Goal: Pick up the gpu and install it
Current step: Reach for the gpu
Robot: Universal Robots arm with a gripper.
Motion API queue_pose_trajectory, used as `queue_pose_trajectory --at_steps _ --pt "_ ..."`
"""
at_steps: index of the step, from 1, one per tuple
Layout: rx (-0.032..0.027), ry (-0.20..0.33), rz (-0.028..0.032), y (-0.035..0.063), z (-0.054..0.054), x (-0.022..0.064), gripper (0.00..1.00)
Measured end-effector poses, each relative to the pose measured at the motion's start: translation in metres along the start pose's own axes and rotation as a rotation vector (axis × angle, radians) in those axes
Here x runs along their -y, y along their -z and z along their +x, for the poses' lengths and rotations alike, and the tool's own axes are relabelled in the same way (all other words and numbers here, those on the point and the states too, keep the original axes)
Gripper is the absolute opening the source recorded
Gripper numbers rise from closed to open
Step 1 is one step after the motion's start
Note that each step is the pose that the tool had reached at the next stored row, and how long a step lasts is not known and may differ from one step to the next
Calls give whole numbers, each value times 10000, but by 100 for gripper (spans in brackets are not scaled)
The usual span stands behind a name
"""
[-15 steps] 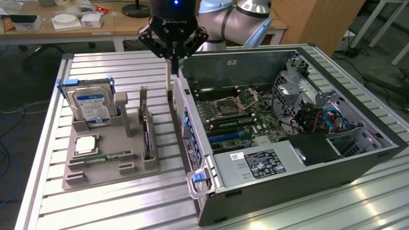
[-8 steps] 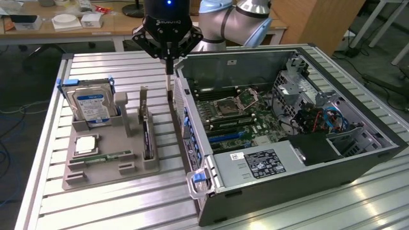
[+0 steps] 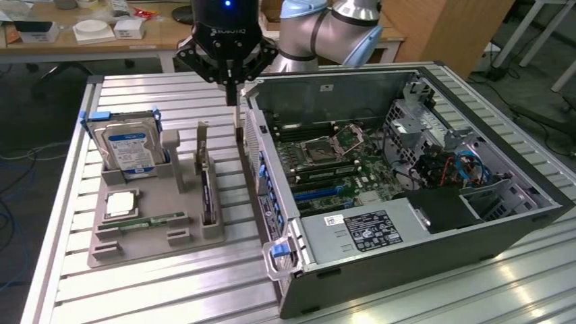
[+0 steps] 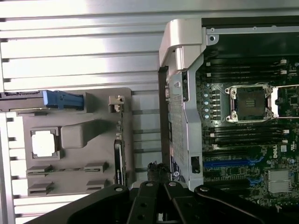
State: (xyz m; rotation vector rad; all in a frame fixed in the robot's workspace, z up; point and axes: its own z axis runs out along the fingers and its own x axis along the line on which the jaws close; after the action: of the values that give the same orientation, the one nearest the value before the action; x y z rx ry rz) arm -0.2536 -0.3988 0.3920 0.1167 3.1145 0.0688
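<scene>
The gpu [image 3: 206,192] stands on edge in a slot along the right side of the grey holder tray [image 3: 153,239], its thin silver bracket at the far end. From the wrist it shows edge-on as a dark strip, the gpu [image 4: 118,161]. My gripper [image 3: 232,98] hangs shut and holds nothing. It is above the far end of the tray, over the gap between the tray and the open computer case [image 3: 504,233]. In the wrist view the gripper [image 4: 161,200] sits between the tray [image 4: 79,135] and the case wall [image 4: 180,112].
A silver hard drive [image 3: 126,145] with blue clips stands upright at the tray's far left. A processor chip [image 3: 121,202] and a narrow memory stick [image 3: 151,221] lie in the tray. The motherboard [image 3: 347,165] with blue slots lies exposed inside the case. A slatted metal table [image 3: 162,297] carries everything.
</scene>
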Motion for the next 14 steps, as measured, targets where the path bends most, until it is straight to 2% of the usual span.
queue_pose_trajectory --at_steps 14 --pt "-35 -1 3 -3 187 14 10"
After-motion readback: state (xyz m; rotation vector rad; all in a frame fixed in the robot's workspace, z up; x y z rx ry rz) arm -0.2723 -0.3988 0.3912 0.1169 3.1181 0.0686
